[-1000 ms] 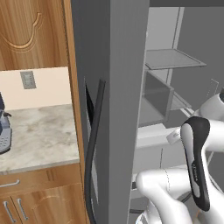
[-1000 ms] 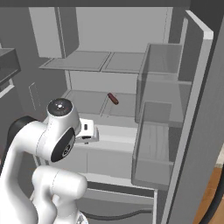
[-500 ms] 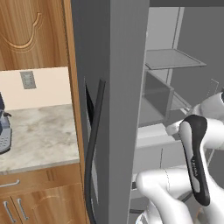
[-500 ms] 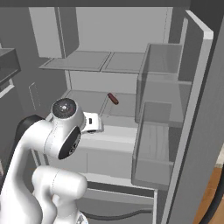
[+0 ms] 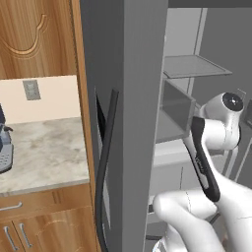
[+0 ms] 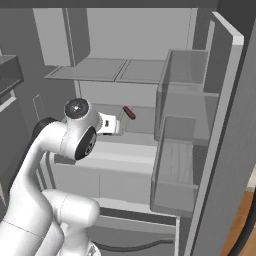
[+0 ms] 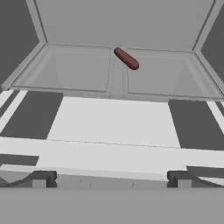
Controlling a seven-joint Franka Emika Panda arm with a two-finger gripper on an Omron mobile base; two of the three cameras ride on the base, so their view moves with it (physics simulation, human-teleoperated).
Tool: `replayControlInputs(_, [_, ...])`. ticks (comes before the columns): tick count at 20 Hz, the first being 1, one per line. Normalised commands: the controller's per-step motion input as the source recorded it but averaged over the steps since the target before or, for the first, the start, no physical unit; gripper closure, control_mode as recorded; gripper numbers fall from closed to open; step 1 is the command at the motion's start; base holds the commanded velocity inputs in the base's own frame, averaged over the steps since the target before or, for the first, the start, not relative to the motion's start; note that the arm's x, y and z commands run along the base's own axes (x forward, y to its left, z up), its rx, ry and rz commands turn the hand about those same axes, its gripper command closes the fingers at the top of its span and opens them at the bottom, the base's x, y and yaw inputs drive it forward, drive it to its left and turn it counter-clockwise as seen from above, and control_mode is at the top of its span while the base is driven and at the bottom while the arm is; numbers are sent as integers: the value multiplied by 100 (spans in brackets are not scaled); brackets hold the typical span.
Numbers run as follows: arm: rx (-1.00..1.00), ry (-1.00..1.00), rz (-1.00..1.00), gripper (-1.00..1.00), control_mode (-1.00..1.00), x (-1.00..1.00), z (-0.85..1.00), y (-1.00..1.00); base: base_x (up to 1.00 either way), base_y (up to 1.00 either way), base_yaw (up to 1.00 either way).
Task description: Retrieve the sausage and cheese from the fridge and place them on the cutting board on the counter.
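We find the fridge (image 6: 210,150) standing open, its grey shelves and door bins exposed. The claw (image 7: 111,177) is released, jaws spread wide with nothing between them; its two dark fingertips (image 7: 40,178) rise at the bottom of the hand view. The sausage (image 7: 126,58), a short dark red-brown rod, lies ahead of the claw and a little to its right, well apart from it, on the fridge shelf (image 7: 78,70) near the back wall and over the seam between the two shelf panels. In the right base view the sausage (image 6: 129,113) lies just beyond the hand, on the shelf (image 6: 145,112) at roughly the claw's height. The door bins (image 6: 175,165) to the right of the claw hold nothing that we can make out, and the upper shelf (image 6: 107,70) above the claw likewise carries nothing visible. The desk (image 5: 44,147), a veined marble top over wooden drawers, lies far off to the claw's left, beyond the fridge's left door (image 5: 123,123) with its dark bar handle (image 5: 106,162). Against the frame one second earlier, the arm's upper joint has lifted and swung toward the fridge interior, bringing the hand closer to the sausage shelf; the sausage itself has not shifted, and the claw remains spread.
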Motion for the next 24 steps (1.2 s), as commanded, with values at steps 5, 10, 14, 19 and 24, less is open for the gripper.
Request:
replayControlInputs(5, [8,-1,0,-100,-100,23,12,0,0,0,0])
replayControlInputs(10, [3,-12,0,-100,-100,28,4,0,0,0,0])
replayControlInputs(14, [2,-14,0,-100,-100,59,0,0,0,0,0])
replayControlInputs(19, [2,-14,0,-100,-100,58,0,0,0,0,0])
replayControlInputs(24, [0,-5,0,-100,-100,55,4,-4,0,0,0])
